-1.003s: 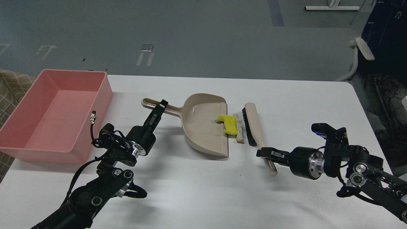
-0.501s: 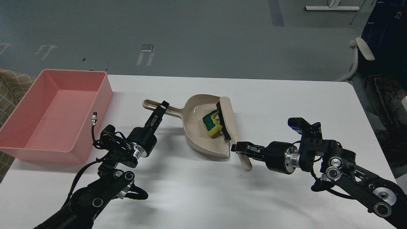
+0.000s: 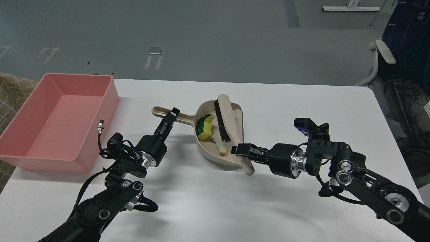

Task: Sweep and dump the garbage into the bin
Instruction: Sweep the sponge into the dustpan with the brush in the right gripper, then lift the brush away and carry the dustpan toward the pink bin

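The beige dustpan (image 3: 205, 153) lies mid-table, handle pointing left. My left gripper (image 3: 170, 118) is shut on the dustpan handle (image 3: 164, 112). My right gripper (image 3: 242, 150) is shut on the handle of the beige black-bristled brush (image 3: 225, 118), whose bristles sit inside the pan. The garbage lies in the pan left of the bristles: a yellow piece with a green face (image 3: 205, 123) and a pale whitish wedge (image 3: 219, 144). The salmon-pink bin (image 3: 37, 124) stands empty at the table's left edge.
The white table (image 3: 302, 107) ends just behind the bin and dustpan. A checked cloth (image 3: 10, 92) shows beyond the bin at left. A chair (image 3: 383, 57) stands off the table's far right corner.
My right gripper has swept the brush leftward into the dustpan, pushing both scraps from the pan's lip deep inside. My left gripper has kept its hold on the handle.
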Controlling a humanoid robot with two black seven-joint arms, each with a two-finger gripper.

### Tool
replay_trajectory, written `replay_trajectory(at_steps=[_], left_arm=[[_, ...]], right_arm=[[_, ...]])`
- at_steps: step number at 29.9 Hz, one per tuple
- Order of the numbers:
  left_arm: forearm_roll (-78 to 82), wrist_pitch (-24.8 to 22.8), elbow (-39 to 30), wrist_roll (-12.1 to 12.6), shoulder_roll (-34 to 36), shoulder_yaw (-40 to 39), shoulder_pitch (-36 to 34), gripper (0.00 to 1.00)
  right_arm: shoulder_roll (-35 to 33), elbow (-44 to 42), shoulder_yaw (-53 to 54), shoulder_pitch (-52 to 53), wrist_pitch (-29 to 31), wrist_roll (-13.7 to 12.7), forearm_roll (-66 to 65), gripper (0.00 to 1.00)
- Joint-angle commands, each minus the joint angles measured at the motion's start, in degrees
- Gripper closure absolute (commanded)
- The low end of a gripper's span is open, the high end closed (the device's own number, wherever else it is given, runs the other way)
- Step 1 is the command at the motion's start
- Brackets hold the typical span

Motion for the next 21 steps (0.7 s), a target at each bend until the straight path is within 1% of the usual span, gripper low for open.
replay_trajectory(at_steps=[1,5,7,10,14,16,21], left_arm=[[-1.2,0.0,0.1,-0.1,-0.3,-0.4,0.5,1.00],[-6.5,0.0,0.1,-0.1,-0.5,-0.4,0.7,1.00],[-11.7,0.0,0.1,-0.1,-0.8,-0.5,0.5,1.00],[-15.3,-0.3,0.1,-0.1,-0.4,-1.1,0.4,1.00],[-18.9,-0.5,-0.1,-0.2,0.5,-4.2,-0.3,1.00],[-19.4,-0.6,-0.5,-0.2,1.6,-5.4,-0.5,1.00],[-21.6,-0.6,-4.2,0.2,6.7,-7.6,-1.8,1.00]], right_arm=[[-1.4,0.2,2.6,0.4,0.4,0.0,0.1,1.00],[-2.9,0.2,6.3,0.3,0.4,0.0,0.1,1.00],[-5.0,0.0,9.0,0.3,0.4,0.0,0.1,1.00],[-7.7,-0.2,11.2,0.2,0.4,0.2,0.3,1.00],[-12.5,-0.8,13.9,-0.7,0.4,0.8,1.9,1.00],[-15.4,-0.7,14.0,-2.0,0.4,0.9,3.4,1.00],[-18.1,-0.4,14.9,-5.6,0.4,1.9,3.6,1.00]])
